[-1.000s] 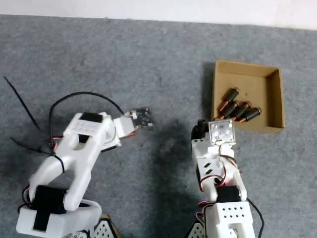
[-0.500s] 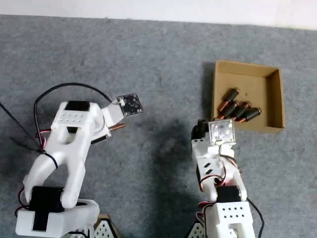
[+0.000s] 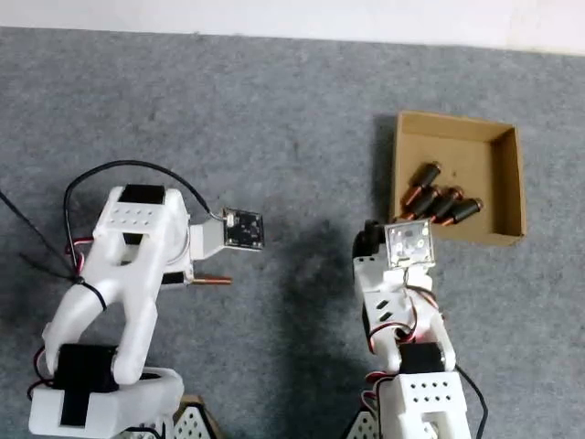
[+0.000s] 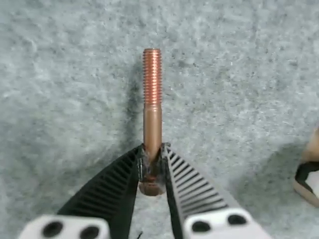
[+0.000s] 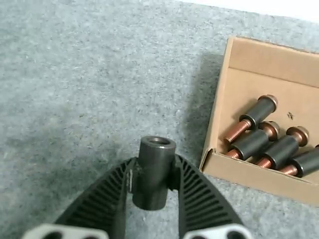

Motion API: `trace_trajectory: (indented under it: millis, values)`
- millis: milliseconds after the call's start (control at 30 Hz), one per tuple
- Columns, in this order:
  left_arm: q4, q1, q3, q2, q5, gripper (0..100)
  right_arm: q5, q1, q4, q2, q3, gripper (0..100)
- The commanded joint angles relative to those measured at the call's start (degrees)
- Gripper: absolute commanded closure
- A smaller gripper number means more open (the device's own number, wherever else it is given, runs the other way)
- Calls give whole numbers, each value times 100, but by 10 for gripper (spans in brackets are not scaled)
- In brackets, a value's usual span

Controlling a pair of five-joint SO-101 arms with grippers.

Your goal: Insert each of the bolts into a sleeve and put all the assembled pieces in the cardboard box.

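Drawn back since earlier, left gripper [image 4: 153, 150] is clamped on stiff, slick bolt [image 4: 152, 94] at its head end, threads free; sleeve [image 5: 153, 172] is held pinched upright in right gripper [image 5: 155, 161] beside cardboard box [image 5: 259, 55].

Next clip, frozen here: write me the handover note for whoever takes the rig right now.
Left tool: shut on a copper bolt at its head end, threads pointing away, over the grey carpet.
Right tool: shut on a black sleeve, open end facing away, beside the cardboard box.
Done: four assembled pieces lie in the box.
Left: push this bolt into this sleeve, then box it.
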Motion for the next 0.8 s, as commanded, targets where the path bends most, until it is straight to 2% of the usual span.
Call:
trace_trajectory:
  millis: [0,233,367,633,767]
  values:
    - [88,48,-382,-251,-589,995,185,31,-198,-101,-13,991]
    - [141,48,-1068,-180,-571,995,264,22,-198,-92,-13,991]
    - [141,31,-1666,576,-545,995,281,22,-198,-101,-13,991]
    - [721,-48,-3697,2738,563,989,290,22,-198,-101,-13,991]
    - [1143,-48,-4831,3398,1371,909,290,22,-198,-101,-13,990]
